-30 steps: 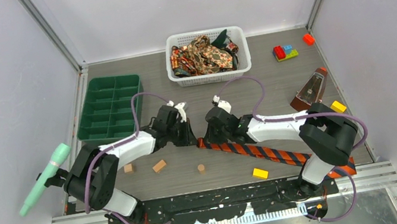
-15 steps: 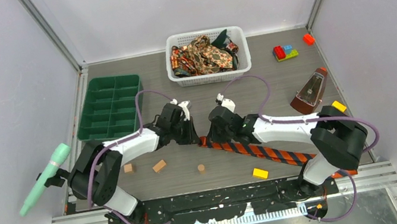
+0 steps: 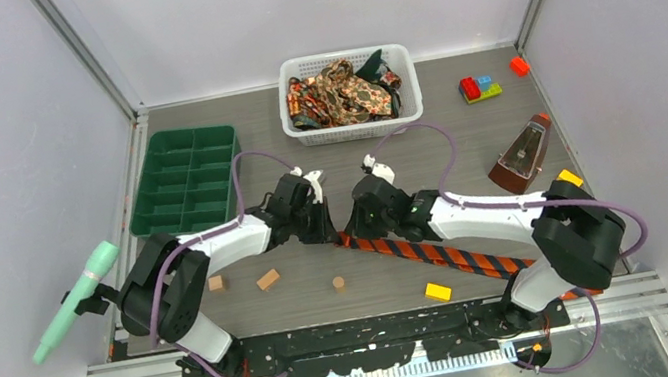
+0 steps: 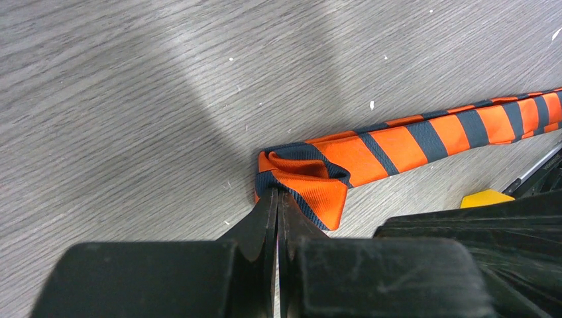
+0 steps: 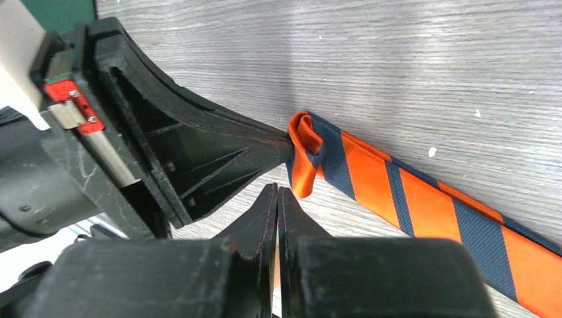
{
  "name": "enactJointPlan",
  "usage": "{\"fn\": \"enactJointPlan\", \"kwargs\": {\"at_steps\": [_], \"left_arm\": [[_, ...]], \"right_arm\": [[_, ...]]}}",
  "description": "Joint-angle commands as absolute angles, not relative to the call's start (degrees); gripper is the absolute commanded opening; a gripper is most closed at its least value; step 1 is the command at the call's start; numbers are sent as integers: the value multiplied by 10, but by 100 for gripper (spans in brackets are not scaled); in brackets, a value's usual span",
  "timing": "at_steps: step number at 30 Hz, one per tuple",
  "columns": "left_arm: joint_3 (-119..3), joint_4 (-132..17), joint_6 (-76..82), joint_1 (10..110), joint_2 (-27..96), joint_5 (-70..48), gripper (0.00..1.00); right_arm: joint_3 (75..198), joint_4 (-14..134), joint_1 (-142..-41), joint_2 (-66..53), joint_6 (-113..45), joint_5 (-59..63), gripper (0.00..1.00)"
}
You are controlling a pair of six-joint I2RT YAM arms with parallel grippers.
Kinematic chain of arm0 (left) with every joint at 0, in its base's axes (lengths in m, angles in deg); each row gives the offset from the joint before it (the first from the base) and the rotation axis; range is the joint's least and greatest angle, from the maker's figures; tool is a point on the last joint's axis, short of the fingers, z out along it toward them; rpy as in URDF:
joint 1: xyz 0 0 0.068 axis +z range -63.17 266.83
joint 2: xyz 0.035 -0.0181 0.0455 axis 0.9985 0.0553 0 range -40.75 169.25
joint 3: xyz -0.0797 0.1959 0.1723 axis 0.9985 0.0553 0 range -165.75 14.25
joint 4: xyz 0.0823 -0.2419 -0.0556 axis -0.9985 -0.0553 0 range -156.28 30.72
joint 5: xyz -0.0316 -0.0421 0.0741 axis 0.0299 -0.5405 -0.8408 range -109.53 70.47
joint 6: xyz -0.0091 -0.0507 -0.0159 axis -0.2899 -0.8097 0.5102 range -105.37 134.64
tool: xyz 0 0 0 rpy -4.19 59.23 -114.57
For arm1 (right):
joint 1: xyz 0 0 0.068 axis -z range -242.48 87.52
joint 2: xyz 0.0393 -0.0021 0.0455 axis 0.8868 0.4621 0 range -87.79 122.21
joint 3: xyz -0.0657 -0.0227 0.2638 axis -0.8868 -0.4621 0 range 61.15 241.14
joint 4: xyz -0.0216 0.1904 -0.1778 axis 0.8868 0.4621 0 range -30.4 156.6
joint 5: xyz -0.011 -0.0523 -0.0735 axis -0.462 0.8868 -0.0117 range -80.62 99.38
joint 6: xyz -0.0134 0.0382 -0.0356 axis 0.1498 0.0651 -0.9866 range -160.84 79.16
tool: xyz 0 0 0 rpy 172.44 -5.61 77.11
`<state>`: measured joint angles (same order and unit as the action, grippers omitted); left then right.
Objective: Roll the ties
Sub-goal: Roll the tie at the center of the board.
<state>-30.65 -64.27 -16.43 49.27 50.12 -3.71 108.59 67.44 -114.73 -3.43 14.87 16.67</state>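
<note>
An orange-and-dark striped tie (image 3: 442, 254) lies diagonally on the table, from the middle towards the near right. Its left end is folded over into a small loop (image 4: 301, 173). My left gripper (image 4: 277, 193) is shut on the edge of that fold, and its fingers (image 5: 199, 152) show from the other side. My right gripper (image 5: 277, 190) is shut, its tips right beside the loop (image 5: 303, 152), with nothing seen between them. In the top view both grippers (image 3: 327, 233) (image 3: 355, 231) meet at the tie's end. More patterned ties (image 3: 340, 91) are heaped in the basket.
A white mesh basket (image 3: 353, 129) stands at the back centre and a green compartment tray (image 3: 182, 182) at the left. Wooden blocks (image 3: 268, 279) (image 3: 338, 283), yellow blocks (image 3: 438, 291) (image 3: 568, 179), a metronome (image 3: 520, 159) and coloured bricks (image 3: 479, 87) lie around.
Both grippers and the tie's folded end have shifted slightly right. The right arm's elbow has swung further right. Both grippers stayed shut.
</note>
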Motion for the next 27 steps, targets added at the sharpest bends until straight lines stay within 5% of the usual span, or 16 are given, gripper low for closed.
{"fn": "enactJointPlan", "kwargs": {"at_steps": [1,27], "left_arm": [[-324,-645,-160,489,502,-48,0],[-325,-648,-160,489,501,-46,0]], "right_arm": [[1111,675,-1146,-11,155,154,7],[1121,703,-1146,15,161,179,6]]}}
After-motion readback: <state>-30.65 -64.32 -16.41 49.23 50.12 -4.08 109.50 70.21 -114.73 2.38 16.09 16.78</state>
